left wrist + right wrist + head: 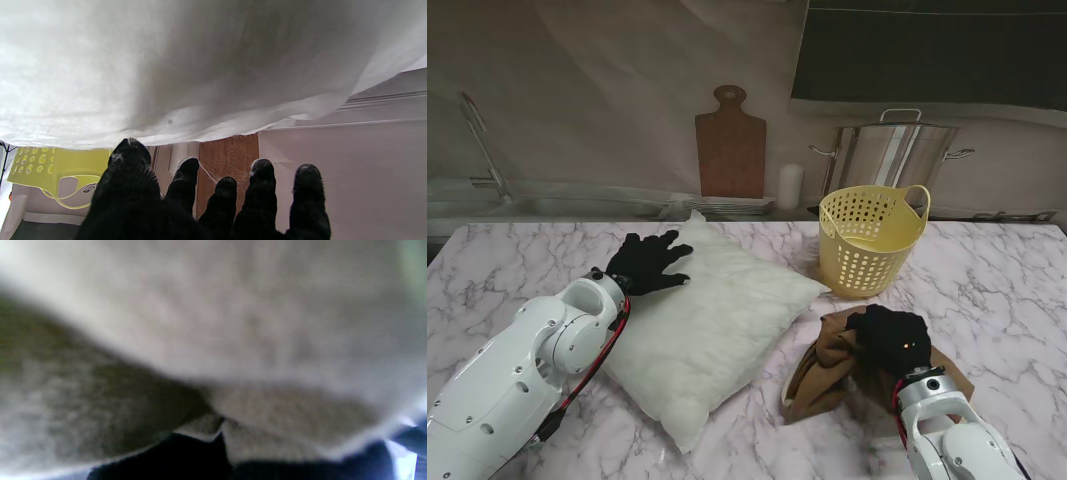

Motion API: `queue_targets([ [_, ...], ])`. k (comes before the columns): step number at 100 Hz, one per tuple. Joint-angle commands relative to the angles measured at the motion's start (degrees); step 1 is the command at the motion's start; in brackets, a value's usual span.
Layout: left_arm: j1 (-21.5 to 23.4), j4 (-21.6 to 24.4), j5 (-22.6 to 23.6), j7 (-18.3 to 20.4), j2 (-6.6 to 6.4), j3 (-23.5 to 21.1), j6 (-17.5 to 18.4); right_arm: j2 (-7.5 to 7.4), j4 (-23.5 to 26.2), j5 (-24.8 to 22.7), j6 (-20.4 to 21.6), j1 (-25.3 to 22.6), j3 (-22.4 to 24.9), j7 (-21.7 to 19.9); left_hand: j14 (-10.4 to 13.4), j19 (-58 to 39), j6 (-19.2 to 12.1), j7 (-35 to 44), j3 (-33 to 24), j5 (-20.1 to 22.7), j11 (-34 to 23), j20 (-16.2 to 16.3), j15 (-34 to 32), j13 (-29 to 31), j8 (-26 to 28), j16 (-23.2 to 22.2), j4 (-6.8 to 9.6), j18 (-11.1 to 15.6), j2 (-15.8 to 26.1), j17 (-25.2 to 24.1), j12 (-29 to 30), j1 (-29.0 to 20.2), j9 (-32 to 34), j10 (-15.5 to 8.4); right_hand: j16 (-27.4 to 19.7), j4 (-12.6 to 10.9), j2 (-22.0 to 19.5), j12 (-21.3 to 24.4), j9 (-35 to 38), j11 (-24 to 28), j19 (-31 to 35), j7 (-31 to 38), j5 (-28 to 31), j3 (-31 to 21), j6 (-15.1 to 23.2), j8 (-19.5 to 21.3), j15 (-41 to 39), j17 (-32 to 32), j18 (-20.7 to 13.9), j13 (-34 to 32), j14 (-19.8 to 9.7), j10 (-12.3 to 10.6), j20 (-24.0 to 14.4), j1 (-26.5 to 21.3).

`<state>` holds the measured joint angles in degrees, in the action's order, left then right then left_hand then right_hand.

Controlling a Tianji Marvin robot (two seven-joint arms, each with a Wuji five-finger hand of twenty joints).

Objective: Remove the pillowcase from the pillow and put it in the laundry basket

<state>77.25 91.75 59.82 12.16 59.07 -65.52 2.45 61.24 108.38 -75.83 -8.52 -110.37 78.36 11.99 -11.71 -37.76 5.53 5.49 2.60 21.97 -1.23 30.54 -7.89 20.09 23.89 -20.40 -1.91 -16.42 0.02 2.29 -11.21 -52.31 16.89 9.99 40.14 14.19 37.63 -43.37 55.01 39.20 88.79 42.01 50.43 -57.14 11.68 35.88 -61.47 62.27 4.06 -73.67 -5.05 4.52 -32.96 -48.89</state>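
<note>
Marble table (517,260); left hand (649,262) spread on pillow (717,320); right hand (889,338) clutching pillowcase (822,370).

A white marble counter (517,260) with grey veins fills the foreground. Behind it runs a wrinkled beige backdrop wall (597,90). A wooden cutting board (730,147) leans against that wall; right of the board stand a white candle (790,186) and a steel stockpot (887,155), under a dark panel (927,50).

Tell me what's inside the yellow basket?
The yellow plastic laundry basket shows only its holed inner wall; its bottom is hidden by the rim. The crumpled brown pillowcase lies outside on the marble table, under the right hand.
</note>
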Motion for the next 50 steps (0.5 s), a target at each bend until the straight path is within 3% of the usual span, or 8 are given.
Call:
queue_targets([
  [1,-0.38,-0.23,-0.35,0.66,0.25,0.46,-0.36,0.03,1.69,0.40,-0.41,1.83,1.31,-1.28,-0.83,17.57,0.74,0.15,-0.55,0.49,0.56,0.09,0.38,-0.85,-0.25,0.88,0.82,-1.94,2.85,-0.69,0.50,-0.78,-0.34,1.22,0.00,-0.20,-5.95,-1.79,0.07,4.83,0.76,7.80,5.62,-3.18,0.85,4.84,1.18,1.53,-2.30,-2.10,-2.86,-1.04,1.15,-5.10],
  [15,-1.07,-0.46,-0.77,1.21,0.24,1.25,-0.54,0.15,1.02,0.45,-0.01,6.38,3.33,-1.11,-0.80,17.49,0.75,0.14,-0.52,0.46,0.57,0.23,0.38,-0.86,-0.25,0.87,0.82,-1.82,2.81,-0.58,0.49,-0.64,-0.37,1.19,-0.31,-0.01,-6.67,-2.49,-0.64,5.16,-0.59,7.67,5.40,-2.43,1.11,5.61,2.74,1.11,-1.85,-2.05,-2.80,-1.23,1.44,-5.51],
  [50,-1.43,-0.79,-0.95,0.21,0.36,1.74,-0.33,-1.04,-2.95,-7.42,2.60,19.18,5.55,-2.32,-0.84,17.41,1.39,-0.56,-0.56,-1.13,0.53,0.46,0.38,-0.89,-0.58,0.85,0.84,-1.85,2.99,-0.64,0.44,-0.44,-0.40,1.31,1.34,-1.83,-6.83,-3.89,-1.83,7.35,-0.65,9.78,1.50,-5.20,0.15,7.49,0.69,0.88,-3.41,-2.48,-5.26,-2.79,0.06,-3.47],
])
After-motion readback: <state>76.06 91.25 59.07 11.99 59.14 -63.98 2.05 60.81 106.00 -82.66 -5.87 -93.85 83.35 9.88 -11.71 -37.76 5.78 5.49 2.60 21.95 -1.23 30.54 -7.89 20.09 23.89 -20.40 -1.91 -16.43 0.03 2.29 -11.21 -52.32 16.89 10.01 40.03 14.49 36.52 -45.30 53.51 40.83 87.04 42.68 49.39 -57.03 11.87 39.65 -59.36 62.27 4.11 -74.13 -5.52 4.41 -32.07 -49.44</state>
